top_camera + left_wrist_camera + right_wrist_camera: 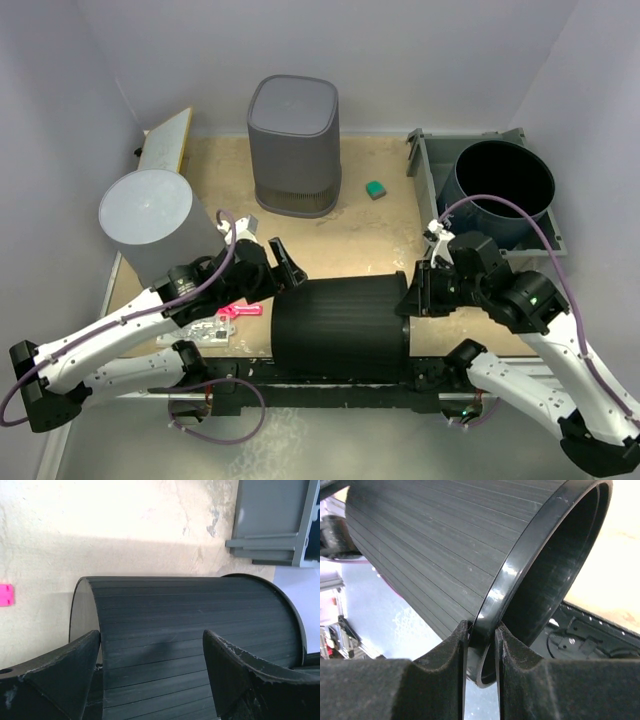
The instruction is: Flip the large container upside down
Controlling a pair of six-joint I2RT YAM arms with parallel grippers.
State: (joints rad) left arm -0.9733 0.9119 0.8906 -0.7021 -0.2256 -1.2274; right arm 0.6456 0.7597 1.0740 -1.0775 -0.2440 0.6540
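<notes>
you had the large black container (340, 325) lying on its side at the near edge of the table (400, 225), between the two arms. its long axis ran left to right, with the open mouth pointing right and the closed base pointing left. its ribbed wall faced up.

your right gripper (481, 630) was pinched on the rim of the mouth, one finger on the outside of the wall and the other inside, with only the rim's thickness between them. your left gripper (150, 640) sat at the base end with its fingers (60, 670) spread wide, the ribbed wall showing between them; whether they touched it, i cannot tell.

a small pink piece (238, 311) lay on the table just left of the base. farther off stood a dark grey bin (292, 145) at the far middle, a pale grey cylinder (145, 215) on the left, and a small green block (375, 189) to the right of the bin.
</notes>
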